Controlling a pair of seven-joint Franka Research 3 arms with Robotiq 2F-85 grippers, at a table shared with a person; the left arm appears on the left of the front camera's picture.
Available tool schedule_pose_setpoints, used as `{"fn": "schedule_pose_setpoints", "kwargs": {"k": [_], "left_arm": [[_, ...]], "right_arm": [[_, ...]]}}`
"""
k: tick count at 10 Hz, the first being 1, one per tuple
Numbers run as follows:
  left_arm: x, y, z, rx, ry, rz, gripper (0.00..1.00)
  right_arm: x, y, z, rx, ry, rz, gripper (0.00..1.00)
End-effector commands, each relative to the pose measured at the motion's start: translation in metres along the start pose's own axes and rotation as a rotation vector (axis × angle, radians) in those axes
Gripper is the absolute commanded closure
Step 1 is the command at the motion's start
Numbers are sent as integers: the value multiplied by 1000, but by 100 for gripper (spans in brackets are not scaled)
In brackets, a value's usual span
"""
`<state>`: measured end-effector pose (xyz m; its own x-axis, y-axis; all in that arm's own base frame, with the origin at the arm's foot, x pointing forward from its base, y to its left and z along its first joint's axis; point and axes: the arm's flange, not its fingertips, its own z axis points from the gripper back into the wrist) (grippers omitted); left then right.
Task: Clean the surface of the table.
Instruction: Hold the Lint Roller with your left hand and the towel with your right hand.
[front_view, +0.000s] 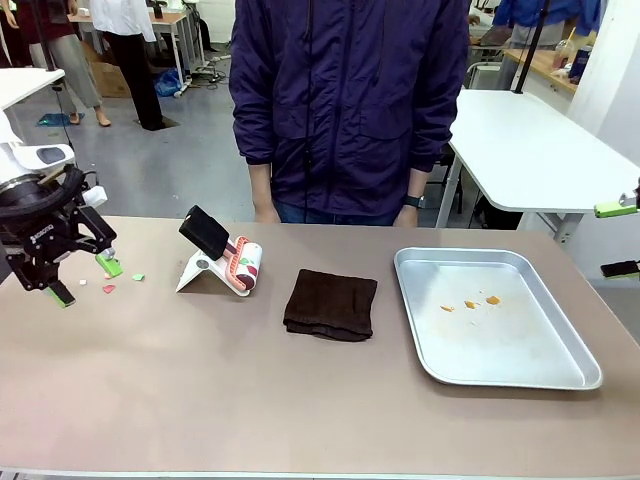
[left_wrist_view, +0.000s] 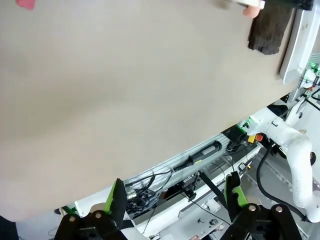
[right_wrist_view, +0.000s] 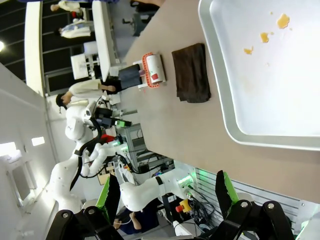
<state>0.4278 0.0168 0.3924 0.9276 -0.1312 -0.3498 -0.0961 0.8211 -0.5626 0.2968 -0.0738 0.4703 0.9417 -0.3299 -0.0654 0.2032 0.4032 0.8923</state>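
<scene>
The brownish-taupe table (front_view: 200, 390) carries small scraps: a red one (front_view: 108, 288), a green one (front_view: 138, 277) and a white one (front_view: 83, 283) at the far left. My left gripper (front_view: 86, 281) hangs open well above the table beside these scraps, nothing between its green pads. In the left wrist view the open gripper (left_wrist_view: 176, 197) looks over the bare table (left_wrist_view: 125, 90) and its near edge, the red scrap (left_wrist_view: 25, 4) at the top. My right gripper (front_view: 618, 239) stands open past the table's right end; in its own view it (right_wrist_view: 166, 195) holds nothing.
A dark brown folded cloth (front_view: 330, 303) lies mid-table. Left of it stands a white holder (front_view: 197, 272) with a black block and a patterned roller (front_view: 243, 262). A metal tray (front_view: 560, 375) with orange crumbs (front_view: 470, 303) sits at right. A person in a dark jacket (front_view: 345, 100) stands at the far side.
</scene>
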Motion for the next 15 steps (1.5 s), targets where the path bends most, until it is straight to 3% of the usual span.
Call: {"fn": "schedule_pose_setpoints", "kwargs": {"k": [1,15], "left_arm": [[-6,8,-6,-3,10,-9,0],[-6,8,-6,-3,10,-9,0]], "right_arm": [[1,2,1,27,-3,16,0],[1,2,1,27,-3,16,0]]}}
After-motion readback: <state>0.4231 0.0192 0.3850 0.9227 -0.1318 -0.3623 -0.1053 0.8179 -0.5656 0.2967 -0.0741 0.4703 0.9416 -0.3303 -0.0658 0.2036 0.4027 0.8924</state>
